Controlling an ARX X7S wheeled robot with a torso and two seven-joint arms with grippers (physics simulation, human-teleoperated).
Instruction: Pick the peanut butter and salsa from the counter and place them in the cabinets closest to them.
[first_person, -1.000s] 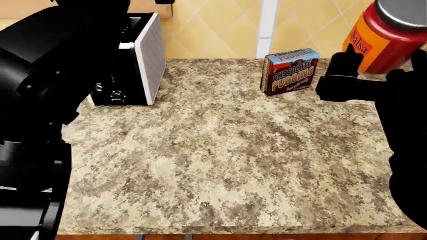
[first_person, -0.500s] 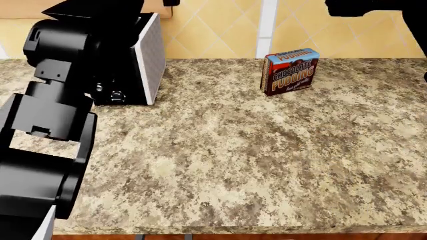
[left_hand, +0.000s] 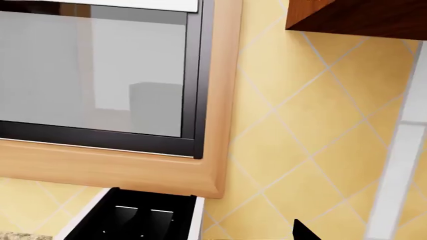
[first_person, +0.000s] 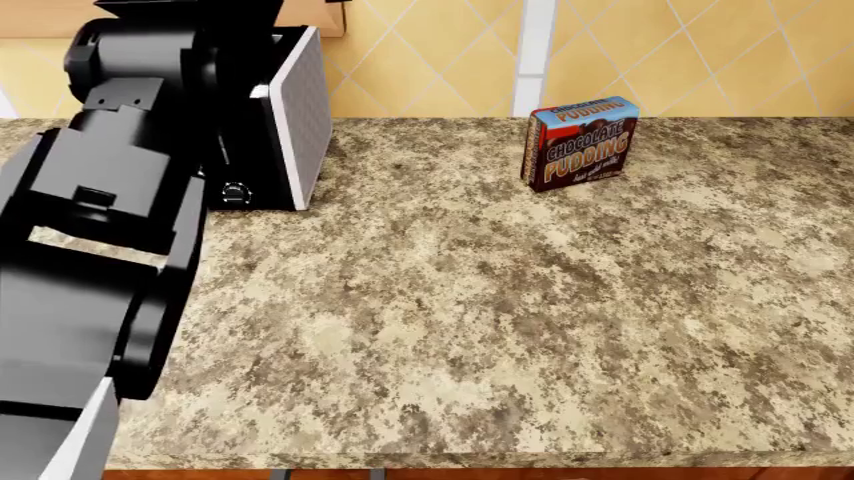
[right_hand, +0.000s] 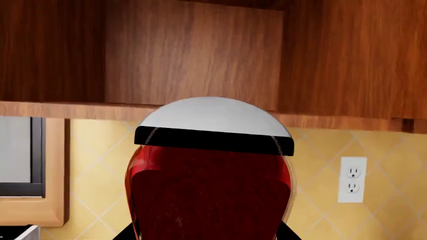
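My right gripper (right_hand: 207, 236) is shut on the salsa (right_hand: 210, 175), a red jar with a dark band and a grey lid. It fills the middle of the right wrist view, raised in front of the open wooden cabinets (right_hand: 193, 55). Only the black finger edges (right_hand: 285, 235) show beside the jar. The right arm and the salsa are out of the head view. My left arm (first_person: 107, 230) rises along the left of the head view, over the speckled counter (first_person: 507, 320). Of the left gripper only one black fingertip (left_hand: 301, 233) shows. The peanut butter is out of view.
A chocolate pudding box (first_person: 581, 142) stands at the back of the counter by the tiled wall. A black appliance with a white side (first_person: 296, 115) stands at the back left. A wood-framed window (left_hand: 93, 75) and a wall socket (right_hand: 351, 179) are on the wall.
My right arm has lifted the salsa up out of the head view. My left arm has swung up and further into the left of the view.
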